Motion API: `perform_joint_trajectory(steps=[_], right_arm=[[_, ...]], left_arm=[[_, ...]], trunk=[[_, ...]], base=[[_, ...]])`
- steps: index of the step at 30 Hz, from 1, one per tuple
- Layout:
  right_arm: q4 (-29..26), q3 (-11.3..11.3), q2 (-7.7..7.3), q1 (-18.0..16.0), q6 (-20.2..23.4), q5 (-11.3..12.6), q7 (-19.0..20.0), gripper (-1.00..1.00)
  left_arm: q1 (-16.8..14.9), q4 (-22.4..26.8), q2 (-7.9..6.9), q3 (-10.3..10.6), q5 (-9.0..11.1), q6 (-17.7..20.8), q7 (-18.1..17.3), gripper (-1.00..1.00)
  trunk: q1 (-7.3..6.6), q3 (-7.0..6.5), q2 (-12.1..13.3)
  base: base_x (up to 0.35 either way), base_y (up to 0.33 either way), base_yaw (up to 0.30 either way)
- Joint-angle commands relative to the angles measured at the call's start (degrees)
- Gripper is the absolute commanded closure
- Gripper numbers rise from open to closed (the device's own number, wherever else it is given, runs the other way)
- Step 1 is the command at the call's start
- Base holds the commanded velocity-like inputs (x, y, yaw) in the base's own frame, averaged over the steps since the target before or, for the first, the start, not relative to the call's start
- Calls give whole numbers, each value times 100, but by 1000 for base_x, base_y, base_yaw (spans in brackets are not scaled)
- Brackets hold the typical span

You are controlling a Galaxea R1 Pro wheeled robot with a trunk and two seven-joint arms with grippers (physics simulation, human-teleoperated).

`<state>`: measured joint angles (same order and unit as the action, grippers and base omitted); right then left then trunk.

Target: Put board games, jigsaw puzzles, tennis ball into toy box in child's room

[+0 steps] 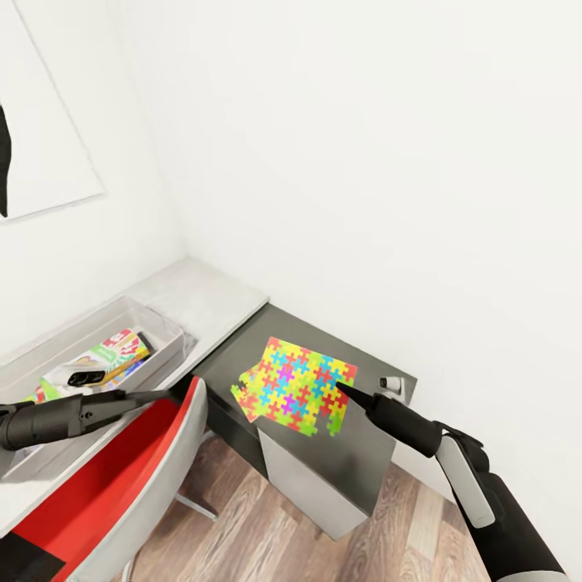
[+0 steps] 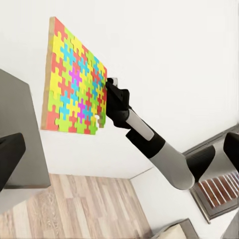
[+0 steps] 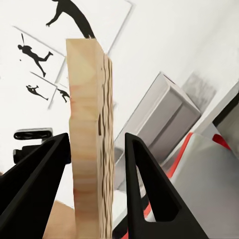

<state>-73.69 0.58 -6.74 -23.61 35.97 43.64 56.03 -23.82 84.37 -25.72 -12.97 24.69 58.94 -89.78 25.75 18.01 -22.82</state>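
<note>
My right gripper is shut on one edge of a multicoloured jigsaw puzzle, holding it tilted above the lower dark grey section of the table. The left wrist view shows that jigsaw puzzle in the air against the white wall. In the right wrist view its wooden edge stands between the fingers. A second puzzle's corner pokes out from behind it. The toy box sits on the pale desk top with board games inside. My left gripper hovers open beside the box.
A red chair is pushed in under the desk below my left arm. A small pale object sits at the far corner of the lower section. A black silhouette print hangs on the left wall. Wood floor lies below.
</note>
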Motion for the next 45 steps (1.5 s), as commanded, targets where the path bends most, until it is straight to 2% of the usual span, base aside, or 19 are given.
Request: perform_joint_trajectory(steps=[1, 8, 23, 33, 45], right_arm=[[-3, 8, -4, -3, 33, 40, -10, 100], [-8, 12, -8, -3, 33, 40, -13, 100], [-10, 16, -4, -3, 37, 39, -14, 100], [-8, 21, -10, -3, 38, 39, -5, 100], [-98, 23, -3, -3, 33, 32, -13, 100]], left_arm=[[9, 0, -2, -10, 20, 59, -22, -100], [52, 0, -4, -105, 60, 48, -22, -100], [61, 0, -4, -118, 62, 30, -22, -100], [67, 0, -4, -122, 62, 29, -22, -100], [67, 0, -4, -127, 62, 29, -22, -100]], trunk=[[3, 1, -10], [3, -59, -10], [3, -183, -10], [3, -193, -10], [3, -244, -10]], base=[[0, 0, 169], [2, 48, 169], [28, 44, 176], [0, 43, 40], [25, 83, 221]])
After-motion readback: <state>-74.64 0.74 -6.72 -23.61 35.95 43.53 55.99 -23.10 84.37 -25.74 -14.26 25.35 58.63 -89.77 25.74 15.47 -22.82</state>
